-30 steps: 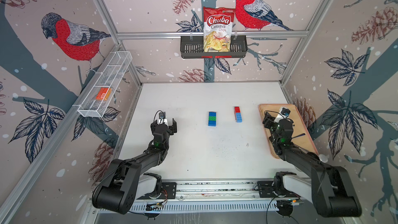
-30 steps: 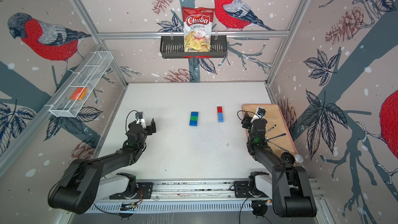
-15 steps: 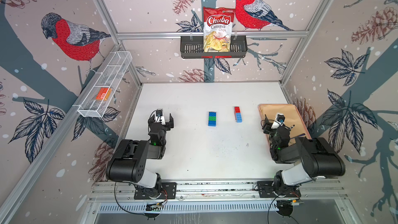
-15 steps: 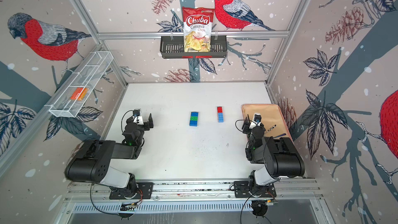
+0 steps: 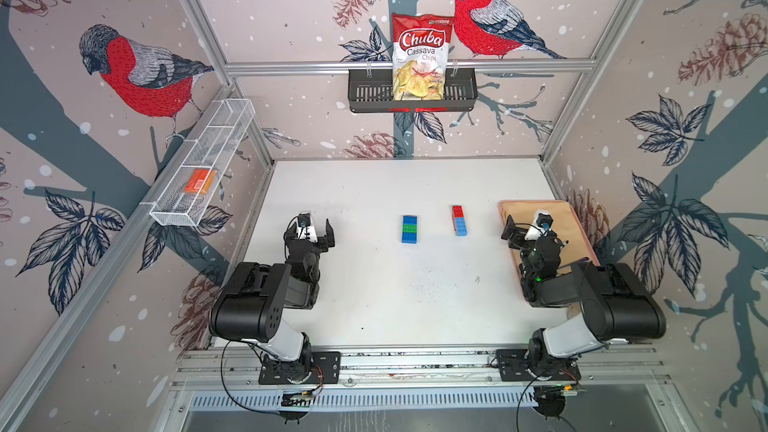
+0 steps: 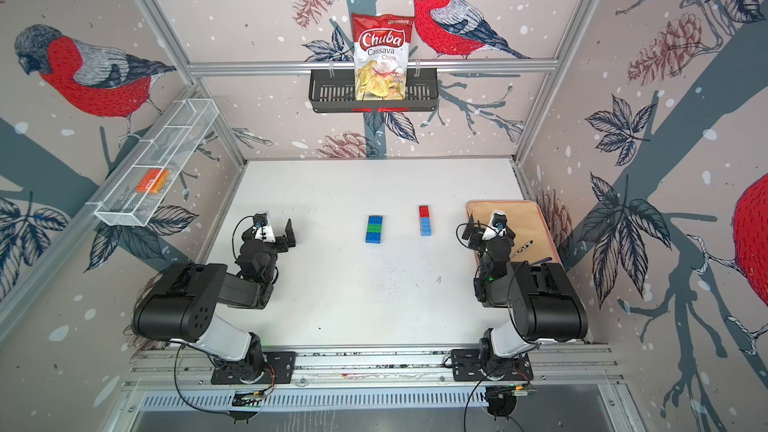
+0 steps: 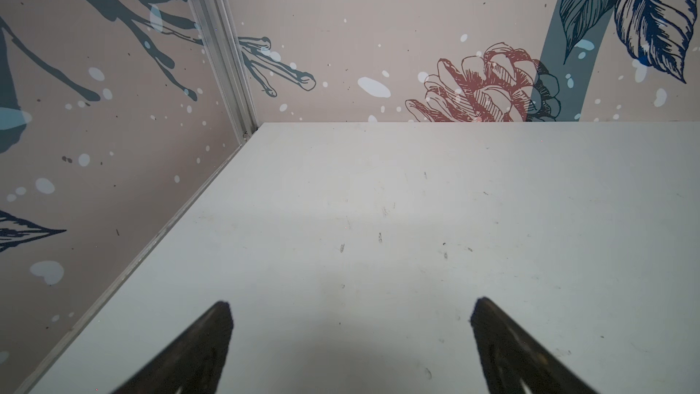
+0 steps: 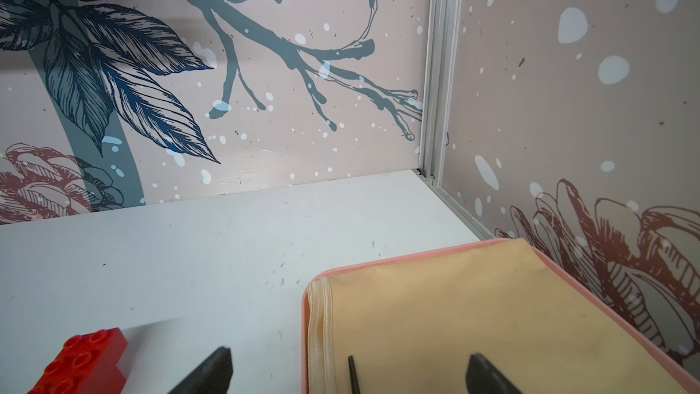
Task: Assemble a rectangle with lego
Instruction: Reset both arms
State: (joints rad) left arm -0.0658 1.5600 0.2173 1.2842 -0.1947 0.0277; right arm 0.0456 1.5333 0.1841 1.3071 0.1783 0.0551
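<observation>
Arms pulled back, left end effector (image 7: 351,301) and right end effector (image 8: 352,358) wide open, empty; lego blocks (image 5: 410,228) still unjoined

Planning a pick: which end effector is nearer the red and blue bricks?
Right. The right end effector sits beside the red and blue bricks; the left end effector lies to the left of the blue and green bricks.

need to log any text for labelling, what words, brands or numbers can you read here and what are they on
"Chuba": the large white brand name on the red chip bag standing in the black basket on the back wall.
"Cassava Chips": just under it, on the same bag.
Small print at the bag's top edge and lower corner: too small to read.
Orange box in the white mesh shelf: any print is too blurred to read.
</observation>
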